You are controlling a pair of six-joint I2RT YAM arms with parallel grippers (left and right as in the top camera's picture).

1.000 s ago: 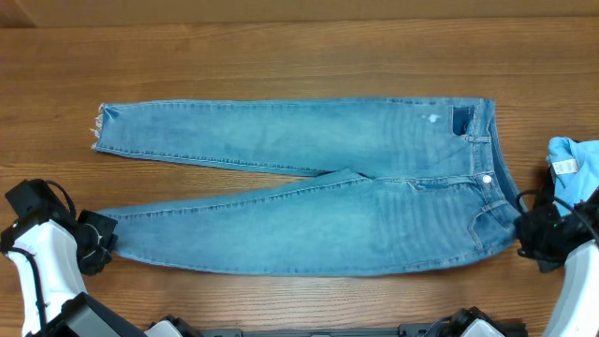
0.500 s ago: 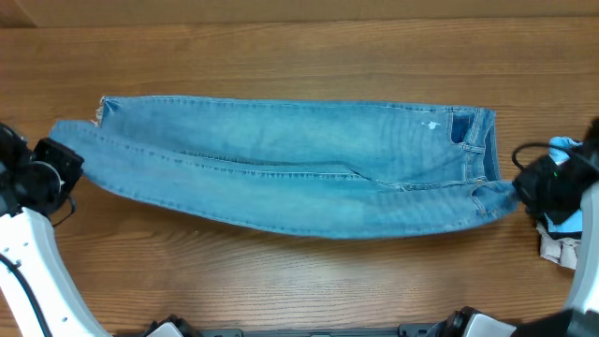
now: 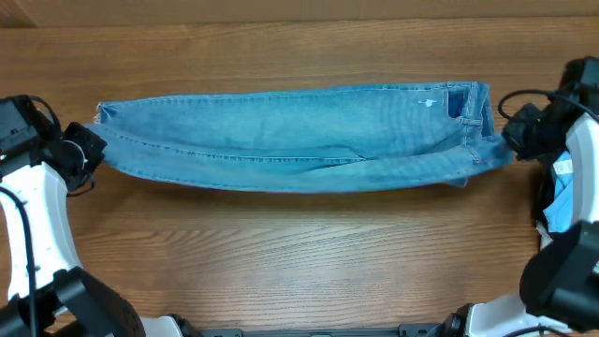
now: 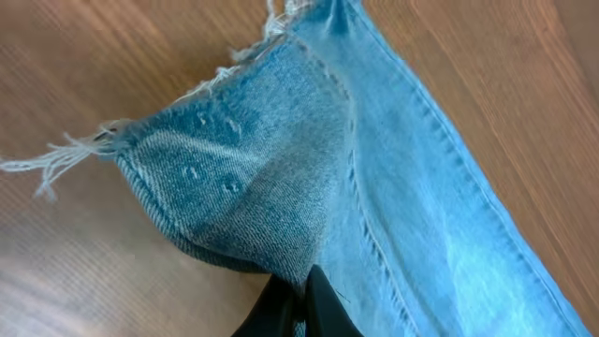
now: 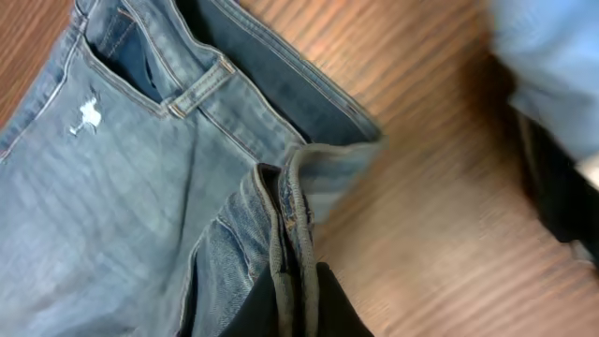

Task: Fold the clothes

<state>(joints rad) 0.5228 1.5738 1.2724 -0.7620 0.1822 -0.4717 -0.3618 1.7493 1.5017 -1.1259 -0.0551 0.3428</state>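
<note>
Jeans (image 3: 290, 140) now doubled lengthwise.
Both arms have swung off the near edge. The left gripper (image 3: 92, 154) carried the hem (image 4: 187, 122) it pinches and the right gripper (image 3: 510, 142) its waistband (image 5: 290, 206) corner, laying the near leg over the far one.

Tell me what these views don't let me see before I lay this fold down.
- Left gripper: left wrist view, only dark fingertips at the bottom edge; jeans hem covers the pinch.
- Right gripper: right wrist view, cut by the bottom edge; waistband folds cover the pinch.
- Under leg: overhead, partly covered by the top leg.
- Light blue cloth: overhead, behind the right arm and frame edge; blurred in right wrist view.
</note>
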